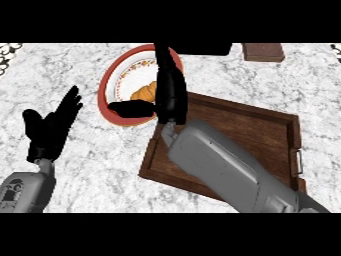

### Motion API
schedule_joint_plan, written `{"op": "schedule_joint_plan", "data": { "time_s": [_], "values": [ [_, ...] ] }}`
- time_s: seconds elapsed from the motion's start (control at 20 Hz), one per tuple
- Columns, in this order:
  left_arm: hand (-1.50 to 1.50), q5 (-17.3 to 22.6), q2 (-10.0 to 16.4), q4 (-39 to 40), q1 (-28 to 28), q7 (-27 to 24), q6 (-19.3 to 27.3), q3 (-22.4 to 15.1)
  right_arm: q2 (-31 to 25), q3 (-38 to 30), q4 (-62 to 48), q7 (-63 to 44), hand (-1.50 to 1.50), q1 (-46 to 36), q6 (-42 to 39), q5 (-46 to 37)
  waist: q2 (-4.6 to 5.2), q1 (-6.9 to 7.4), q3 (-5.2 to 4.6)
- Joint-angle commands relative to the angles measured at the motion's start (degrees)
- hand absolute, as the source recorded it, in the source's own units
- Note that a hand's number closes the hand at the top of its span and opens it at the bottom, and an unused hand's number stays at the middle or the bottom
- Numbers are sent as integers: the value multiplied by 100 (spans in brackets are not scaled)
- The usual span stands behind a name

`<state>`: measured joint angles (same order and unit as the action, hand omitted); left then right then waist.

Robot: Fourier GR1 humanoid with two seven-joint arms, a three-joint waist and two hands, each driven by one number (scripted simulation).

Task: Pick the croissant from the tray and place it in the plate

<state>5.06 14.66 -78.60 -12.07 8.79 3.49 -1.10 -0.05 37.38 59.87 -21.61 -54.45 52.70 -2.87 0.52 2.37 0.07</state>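
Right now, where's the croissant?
Head view, upper centre: the croissant lies on the plate, just view-left of the right hand, beyond the tray's left corner.

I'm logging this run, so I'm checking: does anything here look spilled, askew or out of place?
Nothing is spilled or damaged. The croissant lies on the plate, partly under the right hand. The plate is tipped up on one side, and the tray sits at an angle on the counter. The left hand rests open at the left.
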Motion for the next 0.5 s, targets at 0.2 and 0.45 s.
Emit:
{"op": "schedule_joint_plan", "data": {
  "time_s": [0.2, 0.45],
  "values": [
    [0, 24, -82, -501, 408, 175, -34, 34, 5, -335, -327, 2017, -150, 660, -555, 1207, -18, -67, -3],
    [0, -68, -17, -354, 252, 187, -84, 247, 4, -594, -140, 2213, -150, 1069, -939, 887, -48, -186, -5]
  ]
}}
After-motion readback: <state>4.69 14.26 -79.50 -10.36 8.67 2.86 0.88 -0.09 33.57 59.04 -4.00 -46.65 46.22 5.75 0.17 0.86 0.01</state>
